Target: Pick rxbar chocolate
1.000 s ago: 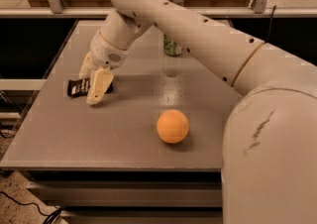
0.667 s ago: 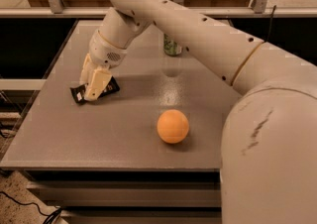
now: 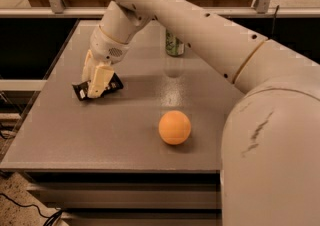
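Rxbar chocolate just coming off table, mid-left of frame, gripper pinching it. Grip closed now tbh. Tip: pinch across narrow width, squeeze firm since wrapper looks slippery, lift straight up. Orange ball well apart.

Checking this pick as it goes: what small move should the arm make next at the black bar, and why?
Probably a short straight lift to test the hold: the gripper has the rxbar chocolate pinched, just coming off the table, both bar ends showing beside it.
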Available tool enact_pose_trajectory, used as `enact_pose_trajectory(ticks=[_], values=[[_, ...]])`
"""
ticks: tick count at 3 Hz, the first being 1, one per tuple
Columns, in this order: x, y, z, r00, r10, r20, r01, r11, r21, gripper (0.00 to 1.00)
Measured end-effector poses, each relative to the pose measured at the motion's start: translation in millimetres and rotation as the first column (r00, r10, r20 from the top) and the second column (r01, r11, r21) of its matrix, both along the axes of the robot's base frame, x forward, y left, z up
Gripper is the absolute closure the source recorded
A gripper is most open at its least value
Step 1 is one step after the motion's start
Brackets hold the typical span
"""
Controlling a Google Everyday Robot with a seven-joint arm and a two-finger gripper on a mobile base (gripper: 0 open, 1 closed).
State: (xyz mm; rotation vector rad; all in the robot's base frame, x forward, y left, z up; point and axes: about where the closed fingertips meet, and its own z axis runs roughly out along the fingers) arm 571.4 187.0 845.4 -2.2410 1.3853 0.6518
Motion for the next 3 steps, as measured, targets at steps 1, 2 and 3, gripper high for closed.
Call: enact_pose_trajectory(ticks=[1,2,3], values=[[3.7,1.7,23.1,0.9989,0.015,0.044,-0.016,1.000,0.006,1.00],[5.6,2.3,46.1,0.9958,0.029,0.087,-0.030,0.999,0.012,1.00],[6.9,-0.1,66.1,0.9918,0.034,0.124,-0.036,0.999,0.017,1.00]])
